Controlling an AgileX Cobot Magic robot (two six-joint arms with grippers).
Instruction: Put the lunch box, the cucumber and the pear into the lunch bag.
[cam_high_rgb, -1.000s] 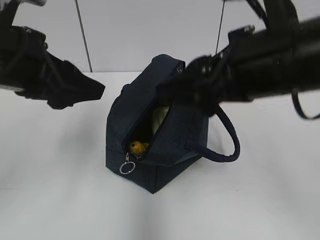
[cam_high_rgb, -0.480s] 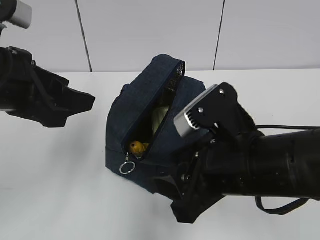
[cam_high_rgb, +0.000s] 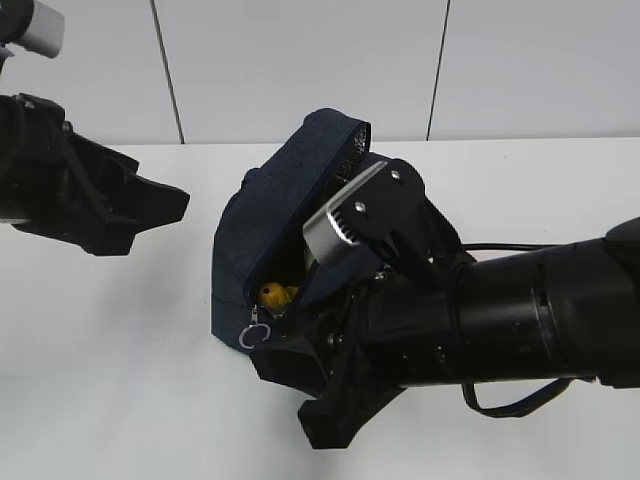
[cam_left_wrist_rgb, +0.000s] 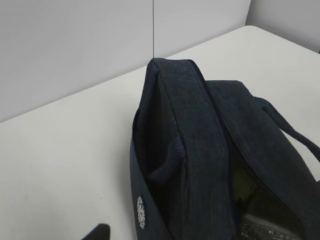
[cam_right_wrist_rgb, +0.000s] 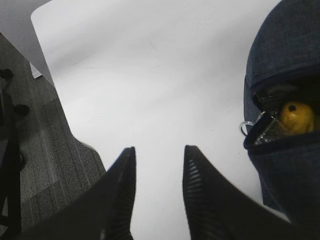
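Observation:
The navy lunch bag (cam_high_rgb: 285, 205) stands at the table's middle with its zipper open. The yellow pear (cam_high_rgb: 272, 294) lies inside the low end of the opening, above the metal ring pull (cam_high_rgb: 255, 335). In the right wrist view the pear (cam_right_wrist_rgb: 296, 116) shows inside the bag (cam_right_wrist_rgb: 285, 50). A dim pale-green surface (cam_left_wrist_rgb: 241, 184) shows inside the bag (cam_left_wrist_rgb: 200, 150); I cannot tell that it is the lunch box. The cucumber is hidden. My right gripper (cam_right_wrist_rgb: 159, 156) is open and empty, in front of the bag. My left gripper (cam_high_rgb: 160, 215) hovers left of the bag; one fingertip (cam_left_wrist_rgb: 97, 231) shows.
The right arm (cam_high_rgb: 480, 320) lies across the bag's front right and hides that side and one handle. The white table (cam_high_rgb: 110, 340) ends at a near edge with grey floor (cam_right_wrist_rgb: 45, 165) below. A white panel wall stands behind.
My right arm has swung down in front of the bag and then left, now covering the right of the opening. The left arm pulled back slightly, then held still.

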